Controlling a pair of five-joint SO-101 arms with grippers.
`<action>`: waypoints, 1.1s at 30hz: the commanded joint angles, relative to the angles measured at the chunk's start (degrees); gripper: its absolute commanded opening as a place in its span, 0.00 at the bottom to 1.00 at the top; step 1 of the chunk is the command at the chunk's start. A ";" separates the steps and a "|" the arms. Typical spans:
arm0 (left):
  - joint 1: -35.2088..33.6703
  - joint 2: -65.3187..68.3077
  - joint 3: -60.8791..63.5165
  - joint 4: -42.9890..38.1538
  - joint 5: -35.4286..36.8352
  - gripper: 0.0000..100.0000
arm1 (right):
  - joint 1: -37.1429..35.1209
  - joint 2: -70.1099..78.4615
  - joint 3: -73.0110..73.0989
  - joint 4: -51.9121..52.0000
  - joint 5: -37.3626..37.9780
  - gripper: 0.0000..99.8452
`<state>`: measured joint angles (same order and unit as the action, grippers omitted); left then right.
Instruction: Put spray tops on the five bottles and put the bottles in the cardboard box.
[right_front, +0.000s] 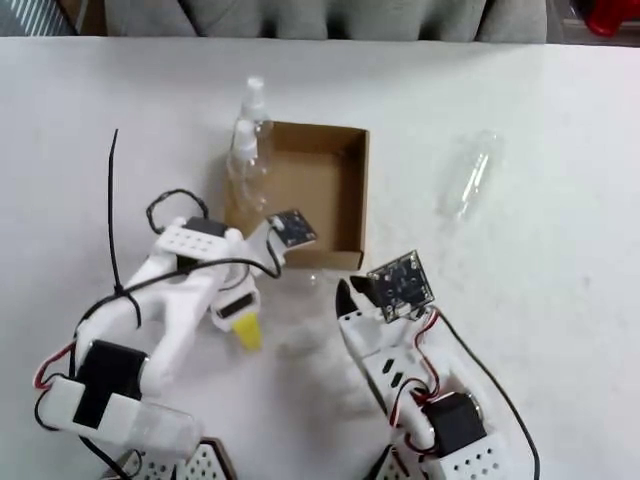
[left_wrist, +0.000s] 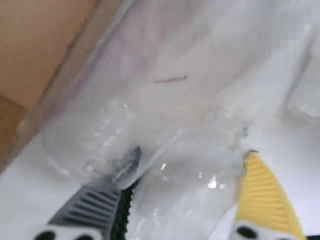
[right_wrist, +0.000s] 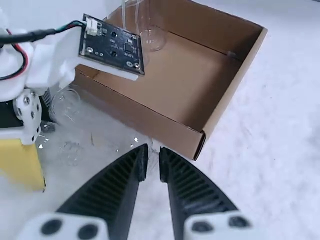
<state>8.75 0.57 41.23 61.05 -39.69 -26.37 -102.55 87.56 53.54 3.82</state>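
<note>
Currently two spray-topped bottles (right_front: 250, 160) stand upright at the left wall of the cardboard box (right_front: 318, 192), one just behind the other. From above I can't tell whether both are fully inside. Right wrist view shows one clear round base (right_wrist: 155, 38) on the box floor by that wall.

A third clear bottle (left_wrist: 175, 192) is at the near-left corner of the box, outside it, just above or on the desk (right_front: 540, 300). Its neck and any top are cut off, and the clear plastic blurs its outline against the white surface. The left claw (left_wrist: 191, 156) grips it: the grey finger (left_wrist: 87, 210) is on one side and the yellow finger (left_wrist: 262, 195) on the other, with the bottle filling the gap.

A fourth bottle (right_front: 468, 178) lies on its side, well right of the box. It's faint, so I can't tell whether it has a top.

The right claw (right_wrist: 152, 161) is closed to a thin slit with nothing in it. It's low over the desk, pointing at the box's near wall close to the near-right corner.

The camera board (right_wrist: 111, 46) on the left wrist has markings too small to read.

Left arm comes in from the near-left edge, folded over toward the box corner, cables looped beside it. Right arm comes from the near edge, stretched forward.
</note>
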 joint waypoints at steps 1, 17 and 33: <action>0.48 -0.92 -0.26 -1.05 -0.09 0.11 | 0.22 -0.04 -0.70 -1.45 0.70 0.02; 1.01 -1.45 -0.53 2.81 3.16 0.02 | 0.31 -0.04 -0.62 -1.45 0.70 0.02; 1.63 -1.54 -9.14 19.60 3.16 0.02 | 0.40 -0.40 -0.44 -1.54 0.70 0.02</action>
<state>9.45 0.40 36.40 76.53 -37.23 -26.37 -102.55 87.56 53.54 3.82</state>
